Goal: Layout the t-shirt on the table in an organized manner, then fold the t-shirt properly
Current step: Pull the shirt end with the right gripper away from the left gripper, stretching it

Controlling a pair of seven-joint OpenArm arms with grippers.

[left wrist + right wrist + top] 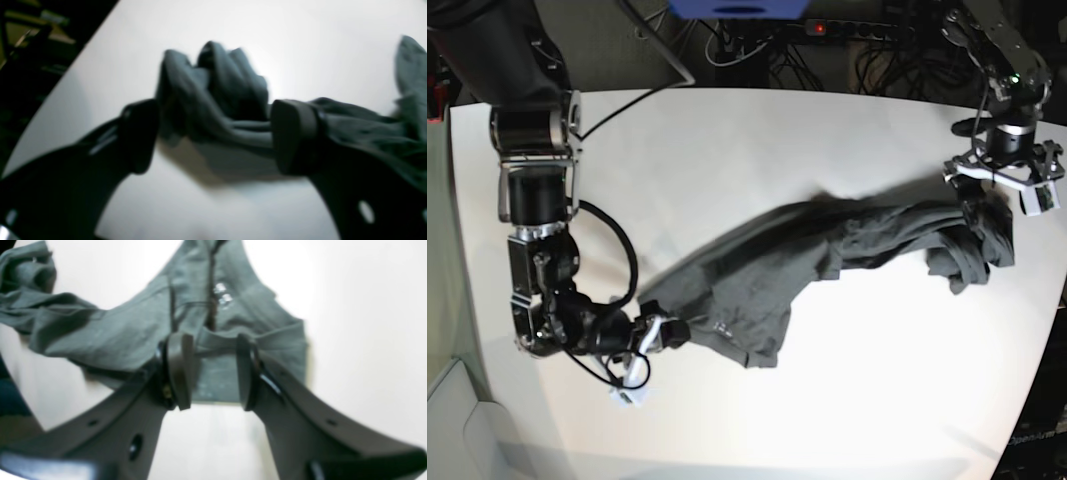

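Basically: t-shirt (767, 270) stretched diagonally across the tabletop (727, 140), left tool (213, 136) and right tool (213, 370) at opposite ends, both jaws parted, cloth between them, neither clamping it.

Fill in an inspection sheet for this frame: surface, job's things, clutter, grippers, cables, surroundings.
Surface: white table, bare around the cloth, rounded corners.
Job's things: dark grey t-shirt, stretched in a crumpled band between the two arms, not flat, not folded; one end bunched into a lump at the left gripper.
Clutter: nothing seen on the table.
Grippers: left gripper has its jaws apart with bunched cloth between them; right gripper has its jaws apart over the shirt's edge. Neither is seen pinching.
Cables: black cable looping along the right arm; a tangle of leads behind the far edge.
Surroundings: dark, cluttered backdrop; power strip with a red light.
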